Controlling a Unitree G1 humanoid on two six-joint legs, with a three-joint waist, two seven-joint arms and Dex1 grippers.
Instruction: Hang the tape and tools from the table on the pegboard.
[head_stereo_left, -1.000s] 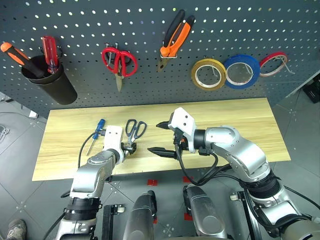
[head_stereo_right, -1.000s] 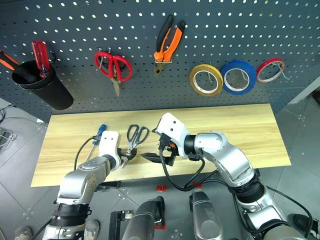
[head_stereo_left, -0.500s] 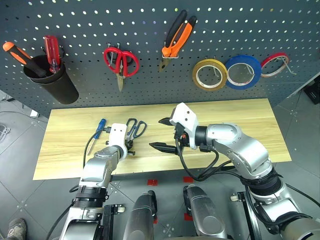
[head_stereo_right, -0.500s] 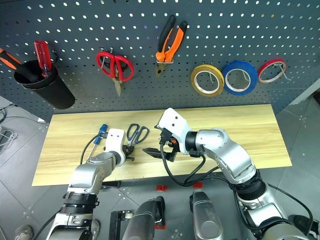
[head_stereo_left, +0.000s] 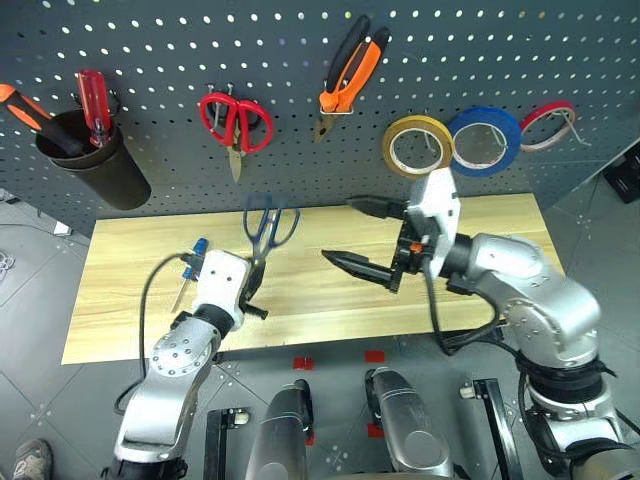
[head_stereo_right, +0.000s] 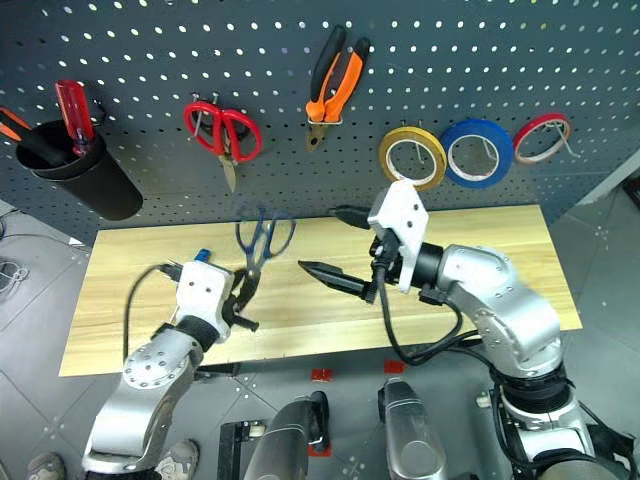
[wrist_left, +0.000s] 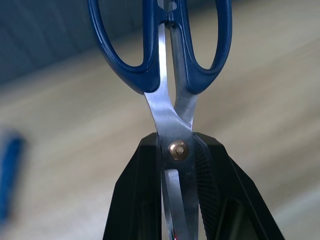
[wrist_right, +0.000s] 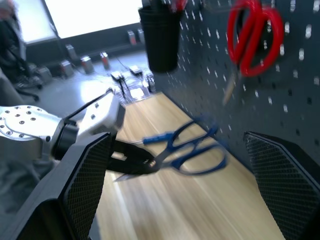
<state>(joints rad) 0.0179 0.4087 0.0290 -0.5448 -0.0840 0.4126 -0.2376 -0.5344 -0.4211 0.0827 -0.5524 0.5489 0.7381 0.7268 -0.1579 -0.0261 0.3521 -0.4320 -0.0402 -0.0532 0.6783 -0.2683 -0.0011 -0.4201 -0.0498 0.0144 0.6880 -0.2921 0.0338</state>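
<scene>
My left gripper (head_stereo_left: 254, 291) is shut on the blades of the dark-blue-handled scissors (head_stereo_left: 268, 222) and holds them above the table (head_stereo_left: 500, 225), handles toward the pegboard (head_stereo_left: 150, 60). The left wrist view shows the fingers (wrist_left: 142, 190) clamped around the scissors' pivot (wrist_left: 178, 149). My right gripper (head_stereo_left: 338, 229) hangs open to the right of the scissors, its fingers pointing left. The blue-handled screwdriver (head_stereo_left: 190, 268) lies on the table beside my left hand. On the pegboard hang the yellow tape (head_stereo_left: 418, 146) and the orange-and-black pliers (head_stereo_left: 347, 65).
Red-handled scissors (head_stereo_left: 233, 120) hang on the pegboard just above the held pair. A black cup (head_stereo_left: 92, 165) with a red and an orange screwdriver hangs at the far left. A blue roll (head_stereo_left: 484, 141) and a red-rimmed roll (head_stereo_left: 548, 125) hang right of the yellow tape.
My left gripper shut on the scissors and lifted them off the table, turning their handles up. My right gripper rose and moved right, still open.
</scene>
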